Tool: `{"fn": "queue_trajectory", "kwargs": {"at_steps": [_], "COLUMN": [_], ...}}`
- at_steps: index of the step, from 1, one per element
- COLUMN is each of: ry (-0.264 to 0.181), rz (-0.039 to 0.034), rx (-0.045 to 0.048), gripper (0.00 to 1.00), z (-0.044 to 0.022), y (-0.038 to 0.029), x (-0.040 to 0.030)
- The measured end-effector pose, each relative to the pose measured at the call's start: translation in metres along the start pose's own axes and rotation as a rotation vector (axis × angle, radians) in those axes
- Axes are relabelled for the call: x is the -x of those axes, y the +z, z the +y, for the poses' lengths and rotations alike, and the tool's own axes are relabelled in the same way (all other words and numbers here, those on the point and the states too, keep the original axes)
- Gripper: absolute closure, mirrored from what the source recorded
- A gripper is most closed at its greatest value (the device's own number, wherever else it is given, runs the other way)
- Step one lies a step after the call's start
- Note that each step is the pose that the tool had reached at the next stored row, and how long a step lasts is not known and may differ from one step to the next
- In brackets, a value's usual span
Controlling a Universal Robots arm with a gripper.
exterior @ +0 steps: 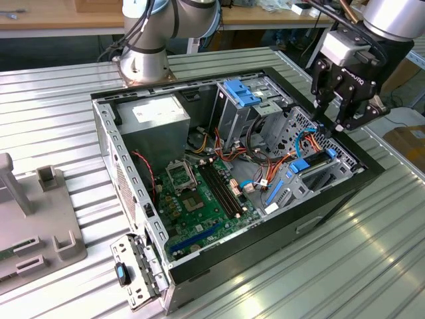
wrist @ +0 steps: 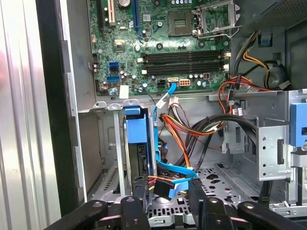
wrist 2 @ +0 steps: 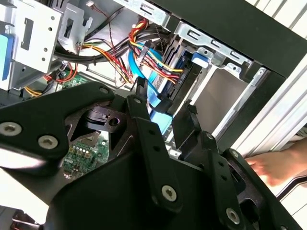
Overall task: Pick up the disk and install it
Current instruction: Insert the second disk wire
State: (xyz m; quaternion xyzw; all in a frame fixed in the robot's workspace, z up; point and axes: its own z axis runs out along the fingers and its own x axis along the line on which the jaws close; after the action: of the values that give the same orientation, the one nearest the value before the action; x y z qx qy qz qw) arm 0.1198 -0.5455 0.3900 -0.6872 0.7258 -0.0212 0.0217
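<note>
The disk [exterior: 302, 165] stands on edge in a slot of the drive bay at the open computer case's [exterior: 133, 193] end on the exterior view's right. Its blue carrier frame [wrist: 135, 127] faces up and its dark body [wrist: 142, 160] reaches down into the bay. My gripper [exterior: 330, 126] hovers just above that bay, open, with nothing between its black fingers. In both wrist views the fingertips [wrist: 137, 188] flank the blue data cable [wrist: 170, 168] and its plug beside the disk [wrist 2: 181, 79]. The gripper [wrist 2: 163, 103] does not touch the disk.
A motherboard [exterior: 199, 193] lies on the case floor, with a power supply [exterior: 156, 116] behind it. A fixed blue bracket [exterior: 240, 92] tops the metal cage. Orange, red and black cables [wrist: 192, 132] cross the bay. A person's hand [wrist 2: 278, 165] rests outside the case. A grey fixture [exterior: 33, 219] stands at the exterior view's left.
</note>
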Motion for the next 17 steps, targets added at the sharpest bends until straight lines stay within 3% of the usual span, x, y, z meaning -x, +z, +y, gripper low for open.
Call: {"fn": "queue_trajectory", "kwargs": {"at_steps": [3, 12, 14, 17], "ry": [0.0, 0.0, 0.0, 0.0], "rz": [0.0001, 0.0001, 0.0001, 0.0001], "rx": [0.0, 0.0, 0.0, -0.0001], "gripper": [0.52, 0.52, 0.67, 0.73], "z": [0.0001, -0.0013, -0.0014, -0.0016], "y": [0.0035, 0.0038, 0.0038, 0.0038], "x": [0.0001, 0.0002, 0.0002, 0.0002]}}
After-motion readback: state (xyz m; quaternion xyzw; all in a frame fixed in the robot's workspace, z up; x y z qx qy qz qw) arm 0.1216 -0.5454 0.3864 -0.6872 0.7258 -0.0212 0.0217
